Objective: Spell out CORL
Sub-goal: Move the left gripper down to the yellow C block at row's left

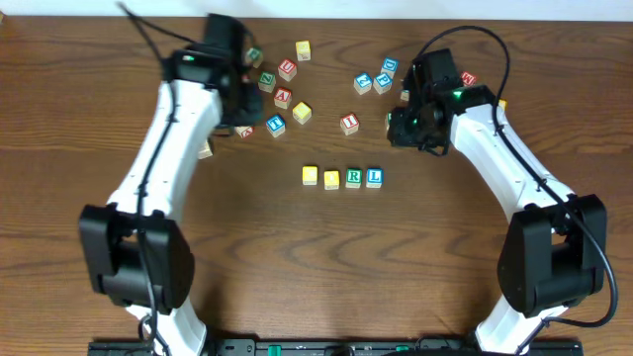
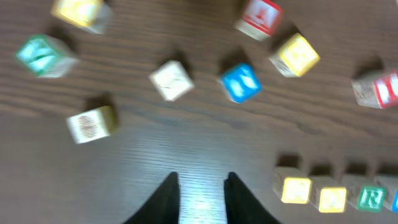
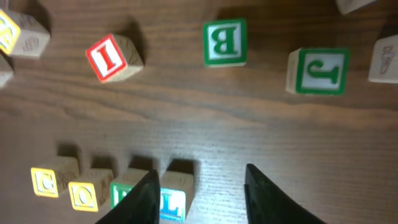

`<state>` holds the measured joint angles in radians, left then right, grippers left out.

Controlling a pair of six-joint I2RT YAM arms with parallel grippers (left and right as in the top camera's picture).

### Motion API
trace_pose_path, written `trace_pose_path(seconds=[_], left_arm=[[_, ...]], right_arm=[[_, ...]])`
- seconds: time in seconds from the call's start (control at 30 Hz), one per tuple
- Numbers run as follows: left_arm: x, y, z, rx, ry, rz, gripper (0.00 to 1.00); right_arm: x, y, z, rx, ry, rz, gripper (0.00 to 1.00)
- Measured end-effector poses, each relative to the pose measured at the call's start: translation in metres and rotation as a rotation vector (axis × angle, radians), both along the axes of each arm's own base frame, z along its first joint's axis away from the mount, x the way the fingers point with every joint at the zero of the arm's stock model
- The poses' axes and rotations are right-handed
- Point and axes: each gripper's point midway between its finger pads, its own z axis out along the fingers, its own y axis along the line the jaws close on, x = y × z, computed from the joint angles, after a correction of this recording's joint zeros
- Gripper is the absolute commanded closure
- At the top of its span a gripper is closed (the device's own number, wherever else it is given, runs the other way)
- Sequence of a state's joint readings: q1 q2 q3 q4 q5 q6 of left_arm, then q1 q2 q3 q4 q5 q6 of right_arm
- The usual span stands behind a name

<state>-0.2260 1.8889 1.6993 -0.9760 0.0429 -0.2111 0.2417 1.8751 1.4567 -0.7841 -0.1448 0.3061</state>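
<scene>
The wooden table (image 1: 297,257) is seen whole only from overhead, where the left arm (image 1: 168,138) and the right arm (image 1: 495,148) are shown reaching over the loose blocks (image 1: 287,71) at the far side. The row of four blocks (image 1: 342,178) is laid at the centre. In the wrist views, the left gripper (image 2: 202,196) is seen slightly parted with nothing held. The right gripper (image 3: 202,193) is partly open and empty, and the L block (image 3: 174,202) is seen just beside one finger. The letters C (image 3: 46,182) and O (image 3: 87,194), unreadable from overhead, are made out only in the right wrist view.
</scene>
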Motion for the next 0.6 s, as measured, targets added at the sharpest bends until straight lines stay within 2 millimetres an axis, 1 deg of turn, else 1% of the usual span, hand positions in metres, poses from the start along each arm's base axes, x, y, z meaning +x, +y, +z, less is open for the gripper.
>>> trace_pose_path(seconds=[0.13,0.23,0.33,0.47,0.5,0.6], left_arm=[[-0.006,-0.028,-0.013,0.002,0.031,-0.061,0.92],[-0.011,-0.043,-0.023,0.006,0.055,-0.085,0.92],[-0.015,-0.055,-0.035,0.013,0.083,-0.104,0.92],[-0.021,-0.068,-0.055,0.025,0.129,-0.117,0.93],[-0.022,-0.070,-0.059,0.027,0.138,-0.116,0.93],[-0.020,-0.072,-0.069,0.045,0.131,-0.106,0.93]], right_arm=[[0.004,-0.008,0.001,0.020,-0.002,-0.029,0.66],[0.006,-0.015,0.001,0.025,0.001,-0.052,0.64],[0.008,-0.022,0.001,0.030,0.003,-0.074,0.57],[0.009,-0.029,0.001,0.030,0.004,-0.092,0.53],[0.009,-0.030,0.001,0.030,0.005,-0.096,0.49],[0.009,-0.030,0.001,0.030,0.006,-0.099,0.43]])
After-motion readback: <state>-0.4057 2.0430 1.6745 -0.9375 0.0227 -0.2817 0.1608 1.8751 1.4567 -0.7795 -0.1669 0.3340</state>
